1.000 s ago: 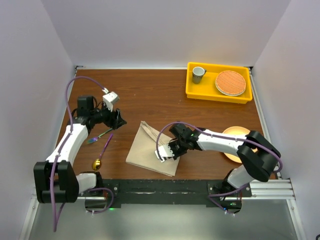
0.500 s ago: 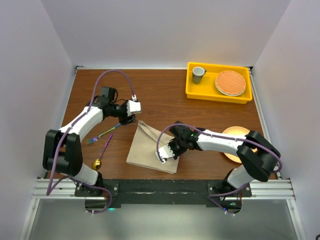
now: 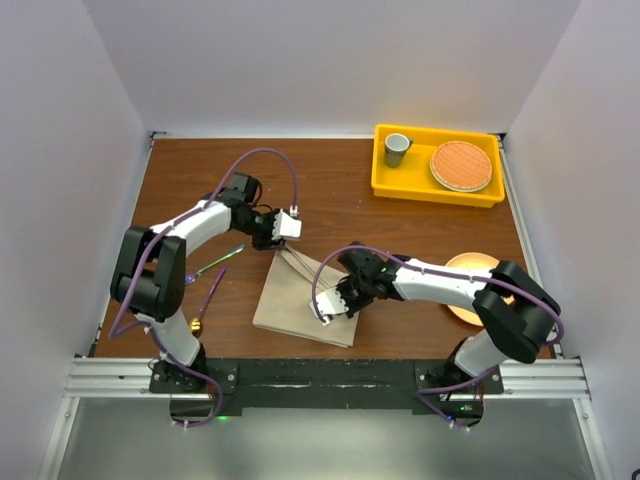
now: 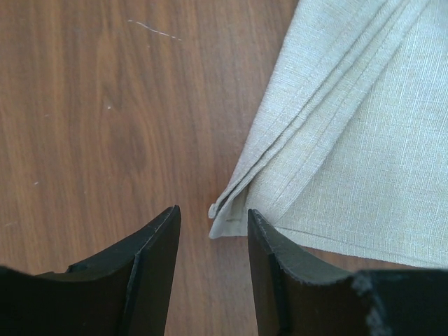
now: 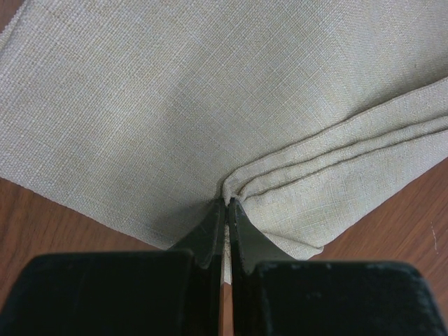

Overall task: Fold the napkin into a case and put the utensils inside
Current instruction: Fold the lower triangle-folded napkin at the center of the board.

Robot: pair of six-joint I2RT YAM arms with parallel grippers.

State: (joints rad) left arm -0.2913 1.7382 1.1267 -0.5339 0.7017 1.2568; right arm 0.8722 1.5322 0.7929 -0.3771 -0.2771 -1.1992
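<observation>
The beige napkin (image 3: pixel 295 300) lies folded on the wooden table. Its layered far corner (image 4: pixel 225 218) sits on the wood between the tips of my left gripper (image 3: pixel 280 243) (image 4: pixel 212 212), whose jaws stand open around it without touching. My right gripper (image 3: pixel 338 308) (image 5: pixel 225 201) is shut on the napkin (image 5: pixel 175 105) at its near right edge, where the layers bunch up. The fork (image 3: pixel 212 264) and the spoon (image 3: pixel 205 303) lie on the table left of the napkin, apart from both grippers.
A yellow tray (image 3: pixel 437 190) at the back right holds a grey cup (image 3: pixel 397 148) and a woven round mat (image 3: pixel 461 165). A peach plate (image 3: pixel 468 266) lies partly under my right arm. White walls close in three sides.
My left arm swung right, from beside the fork to the napkin's far corner, and its jaws narrowed. The right gripper stayed shut on the napkin.
</observation>
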